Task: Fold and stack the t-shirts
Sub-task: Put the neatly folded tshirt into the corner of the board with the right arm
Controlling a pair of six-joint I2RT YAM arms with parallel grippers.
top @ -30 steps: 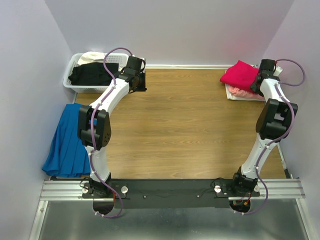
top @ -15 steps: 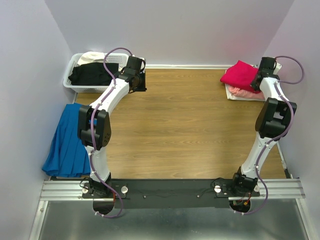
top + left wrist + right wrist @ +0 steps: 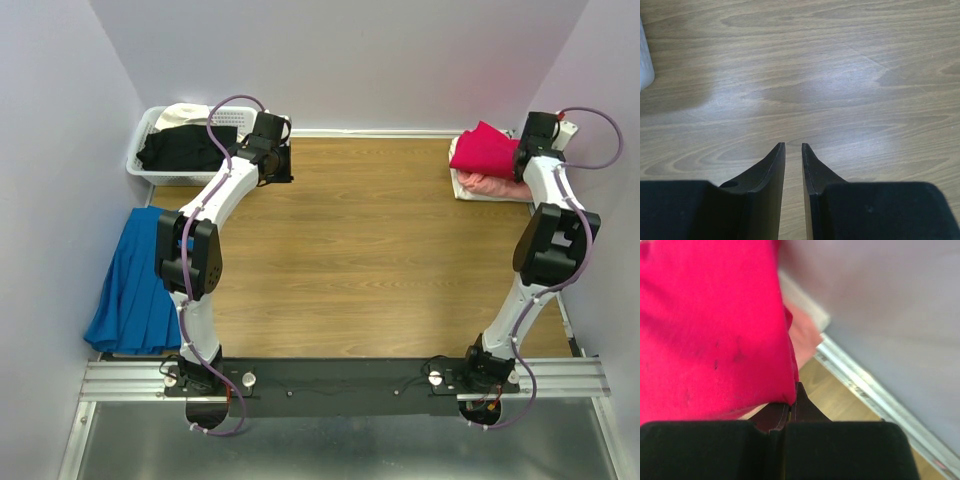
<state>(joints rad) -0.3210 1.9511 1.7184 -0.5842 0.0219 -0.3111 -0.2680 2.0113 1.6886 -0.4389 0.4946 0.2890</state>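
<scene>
Pinching red t-shirt [image 3: 710,325] edge, right gripper [image 3: 791,397] sits fully closed.

Both arms reach out to the far corners of the tabletop [image 3: 380,250].
At 2 o'clock a red t-shirt [image 3: 483,152] tops a stack, over a salmon-pink t-shirt [image 3: 492,184] and a white t-shirt [image 3: 468,191]. The right hand [image 3: 519,168] sits at its right edge, the grip hidden from above. At 11 o'clock the left hand [image 3: 280,165] hangs over bare wood just beside a white basket [image 3: 139,160] holding a black t-shirt [image 3: 185,148] and a cream t-shirt [image 3: 185,113]. A blue cloth [image 3: 135,285] lies at 8 o'clock.
</scene>
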